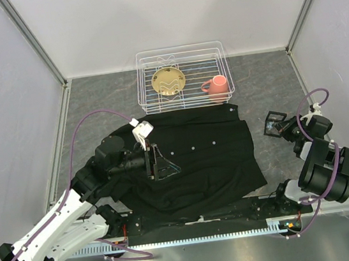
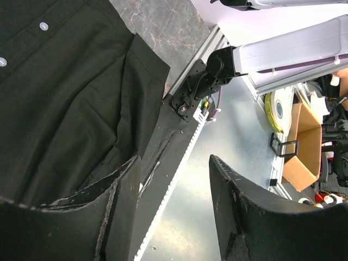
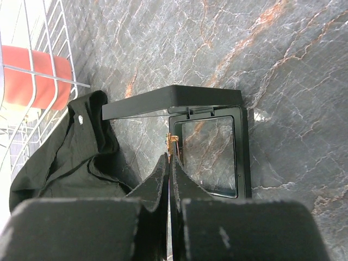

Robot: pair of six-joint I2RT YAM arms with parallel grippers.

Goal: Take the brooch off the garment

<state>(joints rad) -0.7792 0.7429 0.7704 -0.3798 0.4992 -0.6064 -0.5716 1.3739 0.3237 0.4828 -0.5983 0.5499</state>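
The black shirt [image 1: 210,158] lies spread on the table, its white buttons [image 2: 43,26] showing; it also shows in the left wrist view [image 2: 65,98] and the right wrist view [image 3: 81,157]. My left gripper [image 1: 160,164] hovers over the shirt's left part, open and empty [image 2: 173,160]. My right gripper [image 1: 277,125] is shut [image 3: 169,157] on a tiny golden brooch [image 3: 172,142], which sticks out from the tips. It is held off the shirt, just above the left rim of a small open black box [image 3: 242,152] to the shirt's right.
A white wire rack [image 1: 184,78] at the back holds a golden plate [image 1: 168,80] and a pink mug [image 1: 217,86]. The box's lid [image 3: 168,100] stands open. A metal rail [image 1: 199,220] runs along the near edge under the shirt's hem.
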